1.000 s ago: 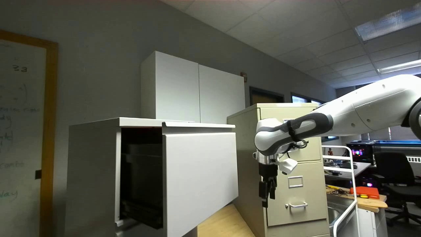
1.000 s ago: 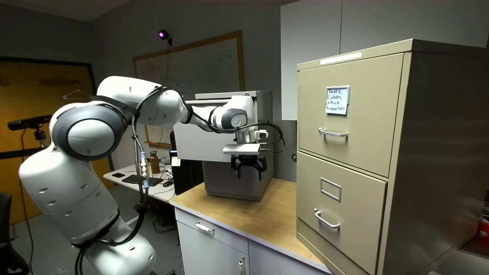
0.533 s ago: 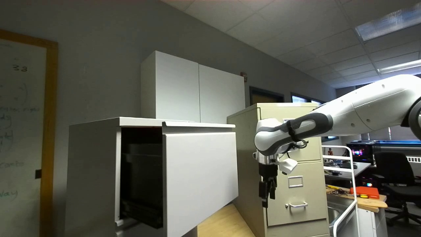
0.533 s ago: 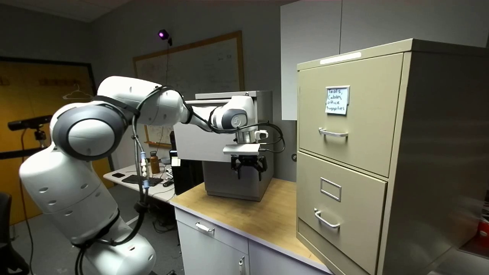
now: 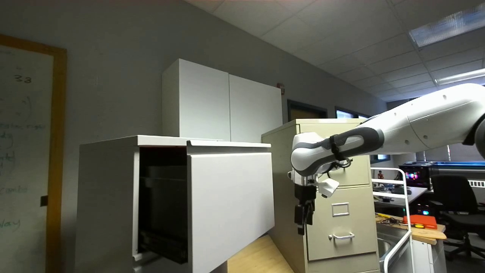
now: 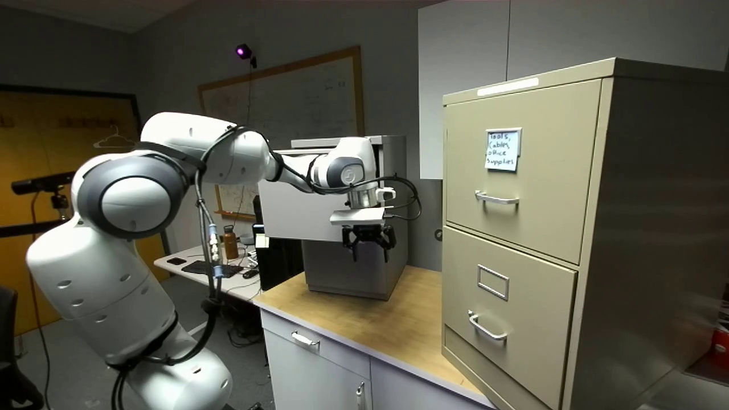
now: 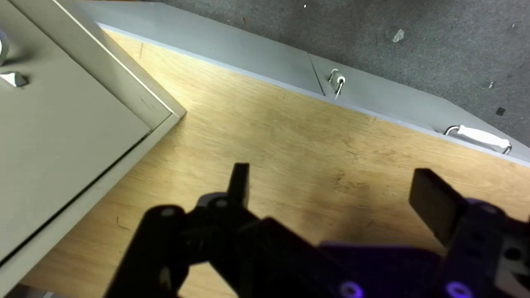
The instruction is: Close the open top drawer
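Holds the gripper pointing down above the counter, spread wide with nothing in its grasp. In an exterior view, has the drawer near but apart, jutting out of its white cabinet. In the wrist view, shows the filing cabinet on the counter.

A note on the beige filing cabinet reads "Tools, Cables, office supplies", and the whiteboard in an exterior view bears "38".
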